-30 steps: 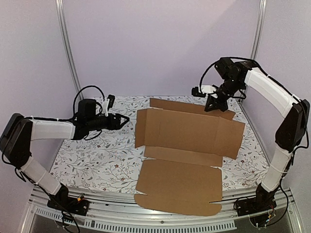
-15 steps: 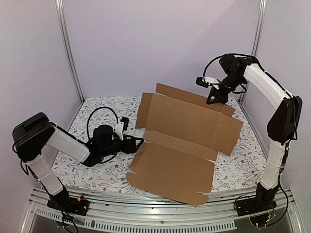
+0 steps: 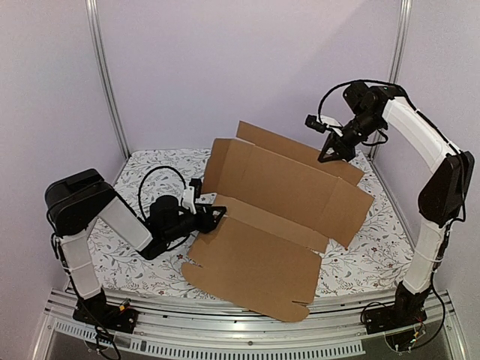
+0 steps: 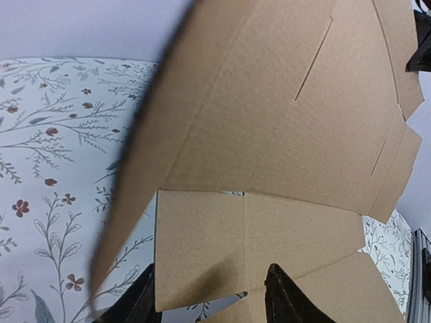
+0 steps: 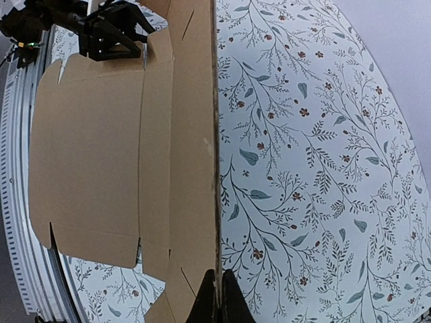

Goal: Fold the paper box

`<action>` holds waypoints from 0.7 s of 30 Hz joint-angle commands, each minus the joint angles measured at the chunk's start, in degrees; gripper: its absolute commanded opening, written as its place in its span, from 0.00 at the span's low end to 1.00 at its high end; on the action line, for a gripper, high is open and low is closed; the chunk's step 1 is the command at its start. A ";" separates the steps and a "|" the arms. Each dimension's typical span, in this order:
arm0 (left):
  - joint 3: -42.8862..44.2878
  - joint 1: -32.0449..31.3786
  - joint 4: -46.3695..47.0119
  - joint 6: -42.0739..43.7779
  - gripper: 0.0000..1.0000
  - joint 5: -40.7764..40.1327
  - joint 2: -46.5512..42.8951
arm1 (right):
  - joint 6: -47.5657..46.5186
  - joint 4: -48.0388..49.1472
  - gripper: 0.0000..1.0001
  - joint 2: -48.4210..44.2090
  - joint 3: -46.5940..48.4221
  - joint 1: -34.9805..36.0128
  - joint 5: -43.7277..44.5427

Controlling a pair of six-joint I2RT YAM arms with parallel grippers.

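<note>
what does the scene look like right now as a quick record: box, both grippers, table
object: brown die-cut corrugated cardboard sheet, unfolded, flaps and slits showing
pose: far part raised and tilted, near panel low over the floral-patterned tabletop
right gripper: shut on the sheet's far edge, holding it up
left gripper: open, fingers either side of the left flap's edge
fold status: not yet a box

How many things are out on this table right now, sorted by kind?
paper box: 1
grippers: 2, the left gripper and the right gripper
floral tablecloth: 1
Total: 4
</note>
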 commanded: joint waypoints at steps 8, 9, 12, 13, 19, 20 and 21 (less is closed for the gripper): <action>1.41 1.42 10.30 -4.64 0.31 9.07 3.83 | 2.48 0.63 0.02 -4.16 -1.94 0.31 -2.92; 1.47 1.50 10.22 -5.26 0.33 8.97 3.76 | 2.60 0.78 0.03 -4.05 -2.10 0.30 -2.64; 0.88 1.68 8.42 -7.63 0.34 8.21 1.91 | 4.15 1.88 0.04 -2.96 -2.04 0.31 -0.53; 0.31 1.69 7.55 -8.00 0.32 7.82 0.96 | 4.59 2.29 0.05 -2.11 -2.04 0.30 0.23; -1.04 2.85 -1.56 -8.62 0.28 4.39 -3.79 | 13.58 8.13 0.07 2.88 -1.37 -0.02 5.89; -0.84 3.22 -3.41 -8.56 0.31 3.93 -4.39 | 15.32 8.52 0.06 4.47 -0.55 -0.09 7.08; -0.69 3.59 -5.44 -8.62 0.35 3.02 -5.10 | 17.85 8.76 0.06 5.95 0.59 -0.18 8.35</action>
